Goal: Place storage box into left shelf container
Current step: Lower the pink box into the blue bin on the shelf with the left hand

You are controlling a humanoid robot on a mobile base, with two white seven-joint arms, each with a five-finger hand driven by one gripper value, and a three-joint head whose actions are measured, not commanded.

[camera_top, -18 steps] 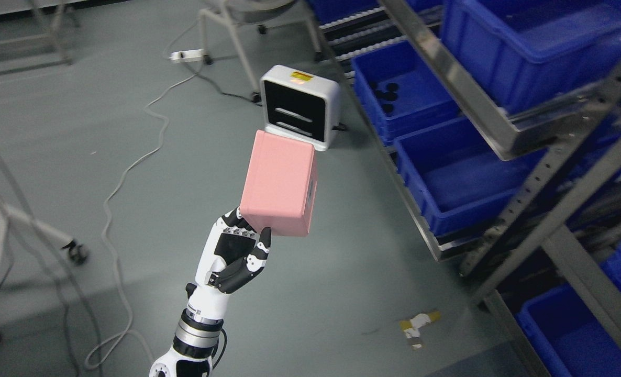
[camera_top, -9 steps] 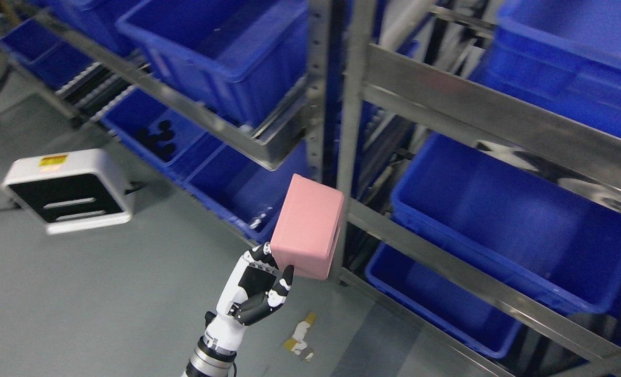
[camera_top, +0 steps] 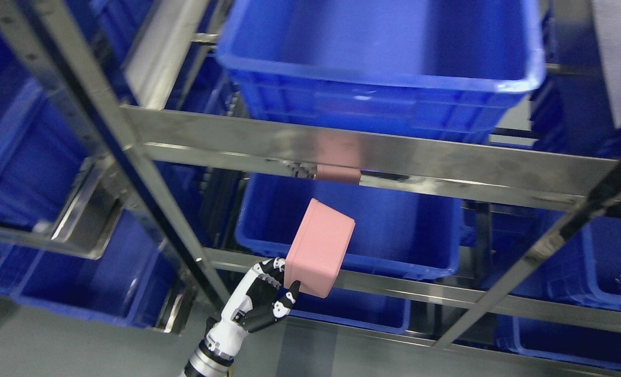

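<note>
Low in the middle of the frame, the robot's left hand [camera_top: 266, 303], black and white with jointed fingers, is clamped round the lower corner of a pink rectangular plastic storage box [camera_top: 319, 247] and holds it up in the air, tilted. The box hangs just in front of the metal shelf rail [camera_top: 394, 288], at the near rim of the blue plastic bin [camera_top: 399, 235] in the centre of the frame. I'd judge the carrying part nearly over: the box is lifted and brought up to the steel rack [camera_top: 148, 173], but it is not yet inside any bin, so the reach in and the release are left. Which bin counts as the left shelf container I can't settle from here; the one directly behind the box looks likeliest.

Counting: one pink box, one robot hand in view, and no right arm showing. Blue bins are many. I make out one large bin [camera_top: 378, 57] at the top centre, the one behind the box, and several more at the left and right edges, cut off, so no firm total.
</note>
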